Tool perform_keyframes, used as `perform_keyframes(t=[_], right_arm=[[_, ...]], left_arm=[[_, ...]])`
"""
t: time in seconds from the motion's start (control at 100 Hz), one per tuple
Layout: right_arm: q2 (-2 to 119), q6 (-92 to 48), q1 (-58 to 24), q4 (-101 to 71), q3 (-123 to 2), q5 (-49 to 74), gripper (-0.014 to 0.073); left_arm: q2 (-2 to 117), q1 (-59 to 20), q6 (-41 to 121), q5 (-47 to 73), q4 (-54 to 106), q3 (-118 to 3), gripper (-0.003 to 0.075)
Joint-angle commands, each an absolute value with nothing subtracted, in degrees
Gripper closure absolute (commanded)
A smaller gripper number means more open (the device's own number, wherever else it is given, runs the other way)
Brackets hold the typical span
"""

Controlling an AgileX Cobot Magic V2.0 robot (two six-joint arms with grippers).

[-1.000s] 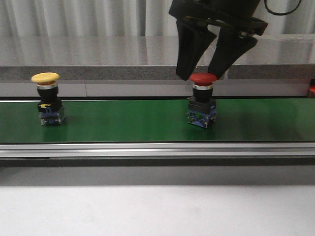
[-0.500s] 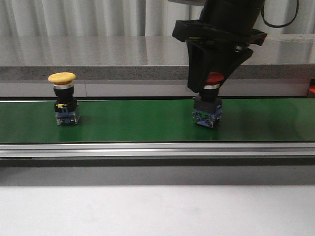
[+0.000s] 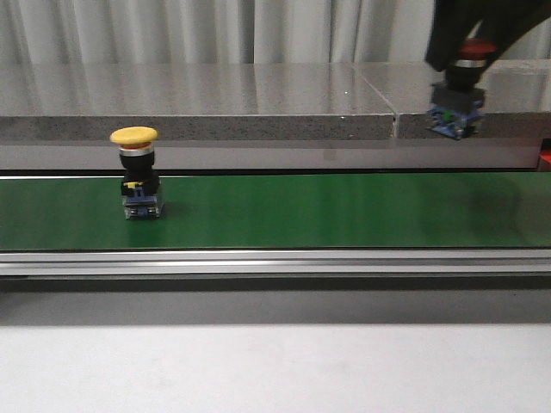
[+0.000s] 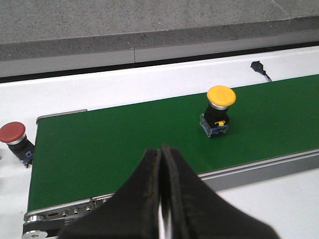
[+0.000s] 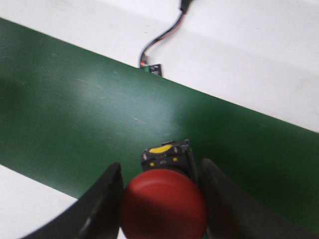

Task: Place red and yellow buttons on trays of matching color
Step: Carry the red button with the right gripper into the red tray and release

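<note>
Above the green belt (image 3: 344,211), right fingers (image 5: 99,199) pinch the red button (image 5: 163,204); left fingers (image 4: 149,199) pressed together.

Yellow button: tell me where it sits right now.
In the front view the yellow button stands upright on the left part of the green belt, far from the right gripper.
</note>
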State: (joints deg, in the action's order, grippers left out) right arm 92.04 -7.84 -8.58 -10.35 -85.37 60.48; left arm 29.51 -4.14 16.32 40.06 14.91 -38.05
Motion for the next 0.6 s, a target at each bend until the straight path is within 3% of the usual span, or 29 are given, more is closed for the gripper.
perform_keyframes(t=[0.0,0.35,0.59], right_arm=[[88.42,-7.65,-3.85,-10.12,-87.05,60.67,0.0593],[88.11,-6.2,15.53,-8.52,-86.79,62.5,0.0594],[89.6,-5.38,23.69,-8.42,-86.79,57.18,0.0594]], left_arm=[[29.72,-4.54,15.84,36.34,16.24,-39.54,0.0741],[29.72,-4.54,15.84,36.34,16.24,-39.54,0.0741],[29.72,-4.54,15.84,36.34,16.24,-39.54,0.0741]])
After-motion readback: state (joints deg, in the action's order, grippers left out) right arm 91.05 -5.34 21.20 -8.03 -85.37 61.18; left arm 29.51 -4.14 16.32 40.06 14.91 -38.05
